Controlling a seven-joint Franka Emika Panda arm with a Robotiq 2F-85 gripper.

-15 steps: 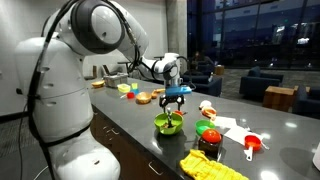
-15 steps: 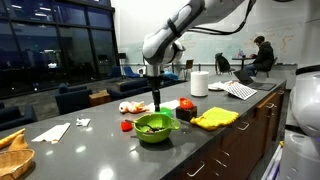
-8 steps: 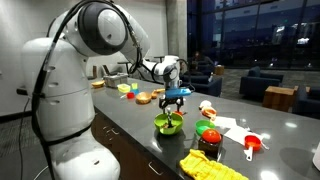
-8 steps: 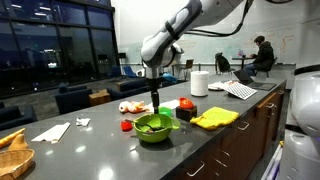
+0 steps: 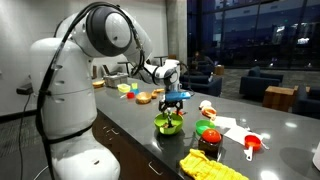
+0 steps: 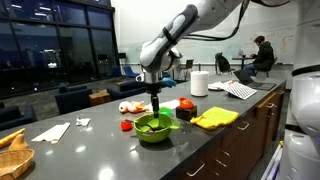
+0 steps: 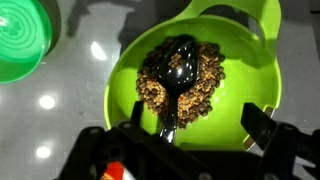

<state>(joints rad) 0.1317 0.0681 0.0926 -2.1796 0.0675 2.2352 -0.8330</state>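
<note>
Little has shifted since a second ago: my elbow has swung slightly, while my claw (image 6: 154, 100) has come down a little toward the green bowl (image 6: 152, 128).

Going left to right in the wrist view: a small green bowl stands on the dark bench (image 7: 60, 110), just beside the larger bowl (image 7: 262, 60). Inside the larger bowl sits brown granular food (image 7: 205, 85) with a black spoon (image 7: 178, 68) resting bowl-down in it, its handle running toward me. My claw (image 7: 190, 135) straddles that handle; the pads do not clamp it.

As for progress, I judge the food and spoon are both in the bowl, nothing spilled.

In an exterior view, a yellow cloth (image 6: 215, 118) lies further right.
</note>
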